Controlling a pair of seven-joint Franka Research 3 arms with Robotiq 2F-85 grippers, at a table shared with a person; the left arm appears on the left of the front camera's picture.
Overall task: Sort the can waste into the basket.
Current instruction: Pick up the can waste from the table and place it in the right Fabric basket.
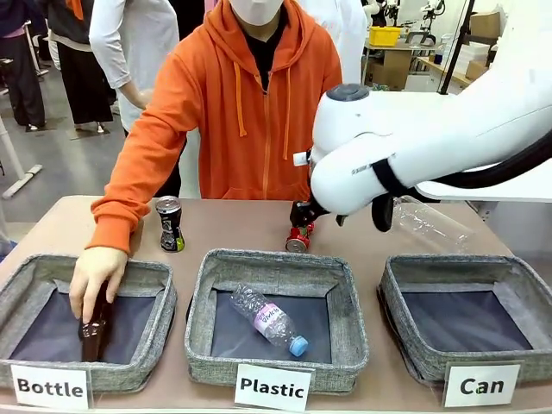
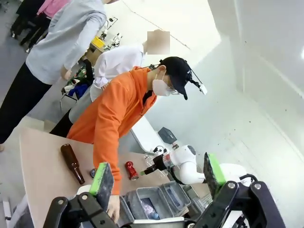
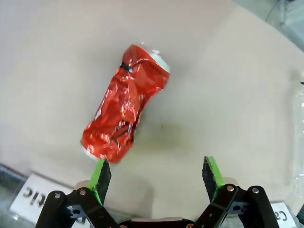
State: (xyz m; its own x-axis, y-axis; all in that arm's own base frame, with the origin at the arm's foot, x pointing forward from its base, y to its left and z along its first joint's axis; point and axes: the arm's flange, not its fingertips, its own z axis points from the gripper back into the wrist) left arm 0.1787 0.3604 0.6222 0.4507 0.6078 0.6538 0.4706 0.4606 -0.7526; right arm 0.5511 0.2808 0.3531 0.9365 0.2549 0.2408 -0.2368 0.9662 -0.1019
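A crushed shiny red can [image 3: 126, 110] lies on the tan table, just past my right gripper [image 3: 156, 173]. The gripper is open, and the can's lower end sits off its left finger [image 3: 100, 175], not between the two. From the front, my right gripper [image 1: 301, 224] hangs right above the red can [image 1: 298, 241] at the table's far middle. A black-and-silver can [image 1: 169, 223] stands upright farther left. The grey "Can" basket [image 1: 470, 268] sits at the front right, its dark bottom bare. Raised well above the table, my left gripper [image 2: 157, 175] is open and holds nothing.
A person in an orange hoodie lowers a brown bottle [image 1: 93, 332] into the "Bottle" basket [image 1: 26, 285]. The "Plastic" basket [image 1: 278, 262] holds a clear bottle [image 1: 269, 319]. Another clear bottle [image 1: 429, 226] lies behind my right arm. A brown bottle [image 2: 72, 163] lies on the table.
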